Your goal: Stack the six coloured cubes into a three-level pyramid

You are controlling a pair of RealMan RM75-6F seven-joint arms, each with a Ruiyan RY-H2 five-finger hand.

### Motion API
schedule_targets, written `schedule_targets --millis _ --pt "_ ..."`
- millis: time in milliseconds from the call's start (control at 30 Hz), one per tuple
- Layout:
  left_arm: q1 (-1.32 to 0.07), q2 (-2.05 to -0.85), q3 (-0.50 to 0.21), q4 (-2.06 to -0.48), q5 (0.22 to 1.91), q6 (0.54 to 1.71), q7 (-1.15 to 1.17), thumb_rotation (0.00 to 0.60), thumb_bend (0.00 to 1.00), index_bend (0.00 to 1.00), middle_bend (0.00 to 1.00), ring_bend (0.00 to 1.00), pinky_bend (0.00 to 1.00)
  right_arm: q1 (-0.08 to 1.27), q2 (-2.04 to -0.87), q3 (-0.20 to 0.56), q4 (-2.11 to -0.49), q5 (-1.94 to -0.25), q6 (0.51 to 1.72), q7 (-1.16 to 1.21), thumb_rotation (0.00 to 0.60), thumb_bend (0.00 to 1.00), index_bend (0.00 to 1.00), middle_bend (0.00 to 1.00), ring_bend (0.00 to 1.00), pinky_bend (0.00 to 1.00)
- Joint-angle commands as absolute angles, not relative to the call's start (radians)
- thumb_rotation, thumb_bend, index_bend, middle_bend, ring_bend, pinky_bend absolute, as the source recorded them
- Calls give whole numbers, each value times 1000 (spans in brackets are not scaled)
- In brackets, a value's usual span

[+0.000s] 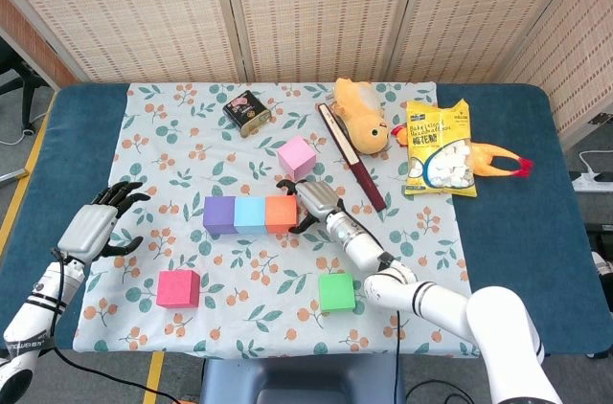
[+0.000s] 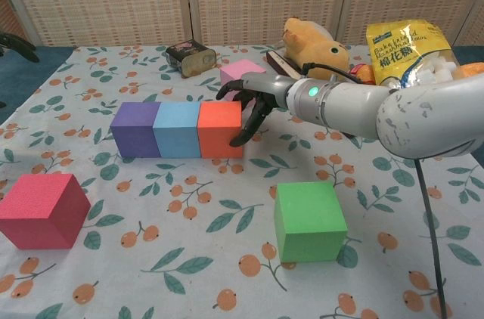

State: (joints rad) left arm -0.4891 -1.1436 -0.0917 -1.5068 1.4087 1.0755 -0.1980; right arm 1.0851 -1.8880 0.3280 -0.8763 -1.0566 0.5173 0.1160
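Right hand, fingers spread, touches the orange cube, which ends a row with blue cube and purple cube on the floral tablecloth. Left hand rests open. Woven screens behind.

Dark tin, plush duck, marshmallow bag, floral cloth

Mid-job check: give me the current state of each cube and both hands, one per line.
purple cube: on the cloth, left end of the row
blue cube: middle of the row
orange cube: right end of the row
right hand: fingers against the orange cube's right side
pink cube: loose, behind the row
red cube: loose, front left
green cube: loose, front right
left hand: open, holding nothing
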Motion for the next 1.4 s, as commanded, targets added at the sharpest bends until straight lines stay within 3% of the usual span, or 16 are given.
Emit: schedule_targets --millis 33,233,400,800,1167,1400 --pt "-490 -1143 -92 -1508 1410 1076 -197 600 313 220 80 47 128 1085 -1886 329 -878 -1054 515 115 600 113 59 266 164 257" --pt "-492 -1142 -90 -1508 1410 1072 -193 600 313 217 78 48 128 1084 -1881 327 -884 -1047 514 106 600 88 2 219 133 226" --pt "-495 -1140 -90 -1511 1413 1068 -187 600 316 216 76 48 127 1078 -1869 326 -904 -1042 520 99 600 40 0 186 115 219" --pt "-498 -1138 -87 -1520 1415 1066 -180 600 315 211 73 48 127 1069 -1851 321 -944 -1031 526 85 600 39 0 181 108 214" --pt "-494 -1133 -86 -1530 1425 1081 -180 600 315 211 73 47 128 1000 -1667 311 -1157 -997 604 22 600 39 0 176 108 212" --pt "-495 -1128 -90 -1540 1421 1083 -172 600 314 210 73 47 128 1028 -1695 303 -1085 -944 582 -17 600 38 0 172 45 165"
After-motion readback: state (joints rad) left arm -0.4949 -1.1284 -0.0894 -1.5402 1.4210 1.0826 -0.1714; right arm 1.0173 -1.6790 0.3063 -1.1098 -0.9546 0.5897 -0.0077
